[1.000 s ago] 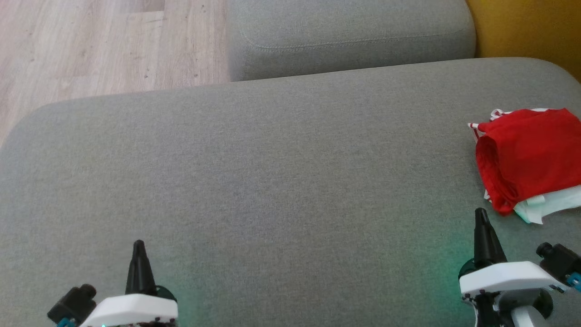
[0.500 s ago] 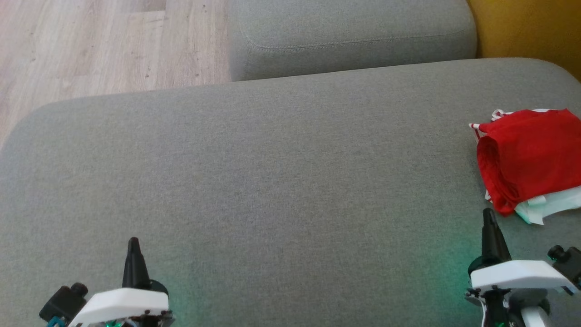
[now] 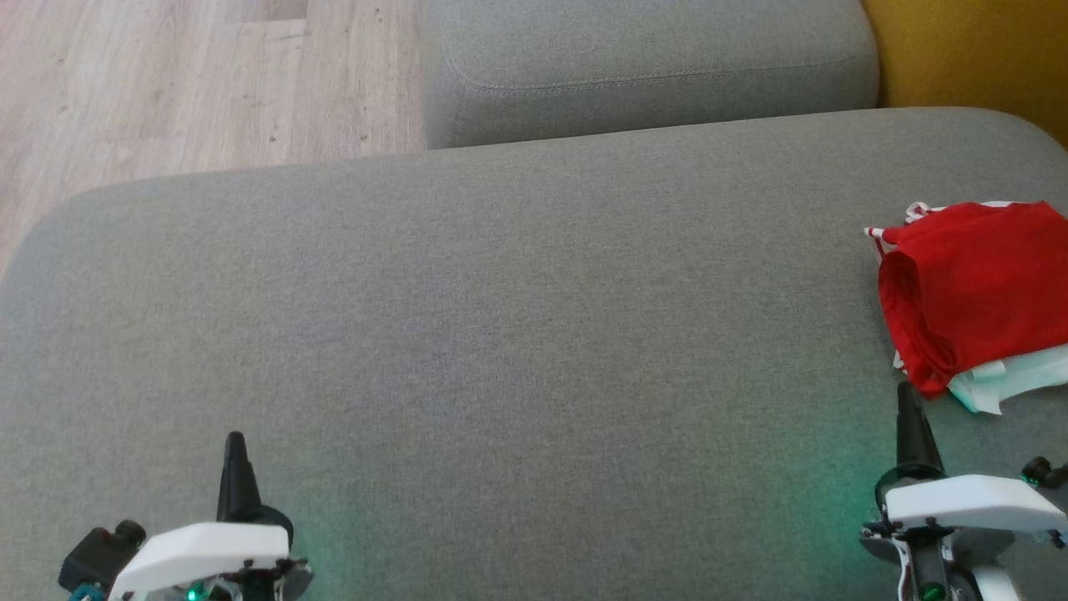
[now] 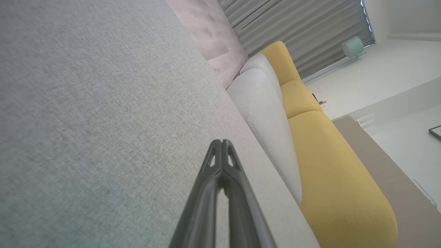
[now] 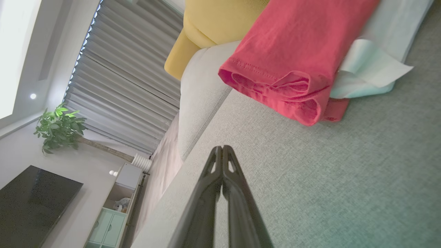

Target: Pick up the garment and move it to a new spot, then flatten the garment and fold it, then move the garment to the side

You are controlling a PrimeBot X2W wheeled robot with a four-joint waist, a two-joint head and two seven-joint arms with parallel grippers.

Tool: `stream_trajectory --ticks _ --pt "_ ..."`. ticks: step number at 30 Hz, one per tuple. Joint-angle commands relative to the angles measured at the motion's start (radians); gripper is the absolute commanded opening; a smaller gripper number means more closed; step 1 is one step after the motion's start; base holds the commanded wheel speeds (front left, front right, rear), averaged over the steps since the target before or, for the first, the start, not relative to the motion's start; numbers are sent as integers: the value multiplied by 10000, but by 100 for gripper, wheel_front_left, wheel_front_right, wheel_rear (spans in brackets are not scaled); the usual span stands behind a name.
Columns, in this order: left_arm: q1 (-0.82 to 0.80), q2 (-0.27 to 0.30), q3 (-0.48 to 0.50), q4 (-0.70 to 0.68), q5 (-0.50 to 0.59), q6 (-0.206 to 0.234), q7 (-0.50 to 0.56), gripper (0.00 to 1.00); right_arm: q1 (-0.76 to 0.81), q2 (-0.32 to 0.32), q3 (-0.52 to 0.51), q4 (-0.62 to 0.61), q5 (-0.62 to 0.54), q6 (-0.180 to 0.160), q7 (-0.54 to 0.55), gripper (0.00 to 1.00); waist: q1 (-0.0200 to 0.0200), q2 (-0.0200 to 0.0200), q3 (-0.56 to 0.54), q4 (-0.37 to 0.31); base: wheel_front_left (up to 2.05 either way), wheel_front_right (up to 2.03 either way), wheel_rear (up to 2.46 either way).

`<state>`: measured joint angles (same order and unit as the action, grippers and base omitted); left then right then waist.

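item under inspection: red knit-cotton garment (image 3: pixel 972 288), folded into a thick rectangular pad.

location: at the right edge of the broad grey woven seat cushion (image 3: pixel 501 317), about midway between its near and far edges, and partly cut off by the frame. it lies on top of a pale mint cloth (image 3: pixel 1005 377), whose loose corner sticks out from under its near side. a red-and-white striped trim (image 3: pixel 874 236) shows at its far left corner. as judged, the fold is made and the piece already sits to the side.

handling, as judged: light, soft and limp, with no stiffness of its own, and not fragile. the layers are free to slide apart, so a pinch on the top layer alone would likely open the fold. the rounded end with the stitched hem (image 5: pixel 272 67), facing the right gripper, looks the best hold, taking all layers together. risk: the mint cloth below may come along.

right gripper (image 3: pixel 904 394): fingers pressed together with nothing between them. the tip is just beside the garment's near corner, with bare cushion between the two in the right wrist view.

left gripper (image 3: pixel 235 439): fingers likewise closed and empty, over the cushion's near left part, well apart from the garment.

surroundings: a second grey cushion (image 3: pixel 642 67) beyond the far edge, mustard-yellow upholstery (image 3: pixel 968 50) at the far right, pale wooden floor (image 3: pixel 167 75) at the far left.
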<state>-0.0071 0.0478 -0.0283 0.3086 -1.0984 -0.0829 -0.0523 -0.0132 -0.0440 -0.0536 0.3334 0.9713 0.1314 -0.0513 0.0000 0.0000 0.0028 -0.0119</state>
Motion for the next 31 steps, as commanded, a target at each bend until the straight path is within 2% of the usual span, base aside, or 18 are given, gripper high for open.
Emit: stream_trajectory --ticks 1,31 --pt "-540 20 320 -376 -224 -82 63 0 -625 -37 41 -410 288 -4 73 0 0 0 0 3 0 0 0" --pt "-798 24 927 -515 -2892 -299 938 0 -802 -51 -312 -670 3620 -6 934 0 0 0 2 67 0 0 0"
